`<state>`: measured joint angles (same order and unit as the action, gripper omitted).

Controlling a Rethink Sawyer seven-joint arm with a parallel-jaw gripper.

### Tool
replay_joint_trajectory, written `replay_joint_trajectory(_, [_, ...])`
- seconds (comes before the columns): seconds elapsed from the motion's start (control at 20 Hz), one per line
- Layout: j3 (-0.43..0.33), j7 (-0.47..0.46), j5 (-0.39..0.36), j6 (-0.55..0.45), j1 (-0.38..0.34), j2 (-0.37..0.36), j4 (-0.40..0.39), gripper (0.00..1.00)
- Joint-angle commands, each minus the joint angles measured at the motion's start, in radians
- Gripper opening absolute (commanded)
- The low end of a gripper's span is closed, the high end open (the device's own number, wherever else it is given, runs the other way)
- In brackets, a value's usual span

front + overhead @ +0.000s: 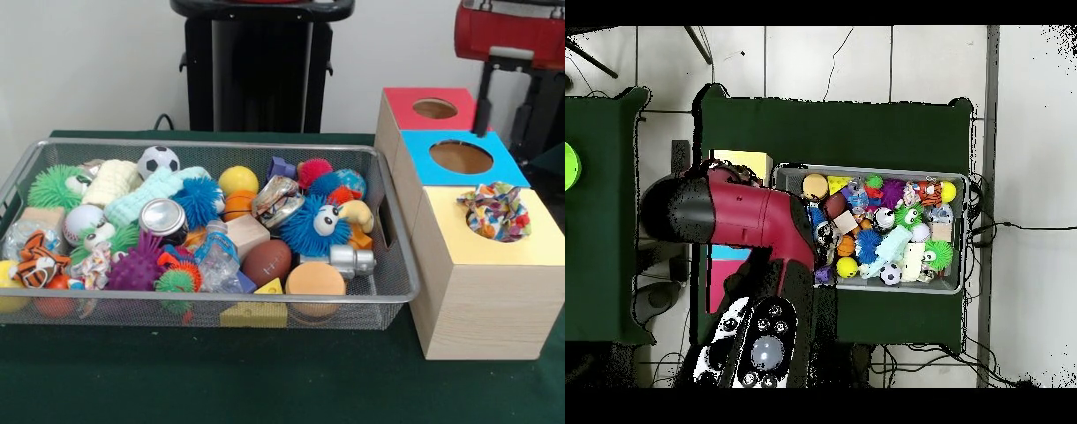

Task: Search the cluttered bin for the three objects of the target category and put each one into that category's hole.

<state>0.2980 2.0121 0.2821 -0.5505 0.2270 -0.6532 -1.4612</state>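
pincer (484,99): two dark fingers show, spread apart, under the red arm (512,31), above the seam between the red-top box (402,104) and the blue-top box (422,168). it's open, and not holding anything that I can see. overhead is no help, the arm covers that spot.

next out: yellow-top box (530,247), nearest the camera in the row. crumpled patterned cloth (496,210) sits in its hole, bunched up above the rim and not dropped through. my read is that the target category is soft fabric.

wire bin (212,144) is just beside the boxes on the green bench (265,380), packed full. likely next candidate: a floral cloth scrap (93,262) at the far end from the boxes, wedged between the tiger plush (35,261) and the purple spiky ball (137,268).

handling: light, limp, no stiffness, not fragile. pinch a raised fold from the top and go deep enough to bite. neighbours may drag along.
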Motion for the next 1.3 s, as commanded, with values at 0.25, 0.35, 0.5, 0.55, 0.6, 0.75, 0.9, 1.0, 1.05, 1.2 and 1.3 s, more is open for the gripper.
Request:
replay_joint_trajectory(0.25, [-0.075, 0.110, -0.036, 0.026, -0.008, 0.033, -0.065, 0.00])
replay_joint_trajectory(0.35, [-0.077, 0.106, -0.037, 0.026, -0.010, 0.034, -0.063, 0.00])
replay_joint_trajectory(0.5, [-0.082, 0.100, -0.036, 0.010, -0.013, 0.034, -0.060, 0.00])
replay_joint_trajectory(0.55, [-0.083, 0.097, -0.035, -0.004, -0.014, 0.035, -0.057, 0.00])
replay_joint_trajectory(0.6, [-0.081, 0.099, -0.035, -0.022, -0.012, 0.039, -0.052, 0.00])
replay_joint_trajectory(0.75, [-0.077, 0.107, -0.036, -0.024, -0.010, 0.055, -0.051, 0.00])
replay_joint_trajectory(0.9, [-0.065, 0.086, -0.057, -0.046, -0.009, 0.072, -0.025, 0.00])
replay_joint_trajectory(1.0, [-0.062, 0.083, -0.063, -0.034, -0.009, 0.077, -0.022, 0.00])
replay_joint_trajectory(1.05, [-0.062, 0.083, -0.063, -0.029, -0.010, 0.079, -0.020, 0.00])
replay_joint_trajectory(1.2, [-0.058, 0.090, -0.065, 0.008, -0.008, 0.098, -0.009, 0.00])
replay_joint_trajectory(1.3, [-0.079, 0.085, -0.060, 0.053, -0.023, 0.121, -0.009, 0.00])
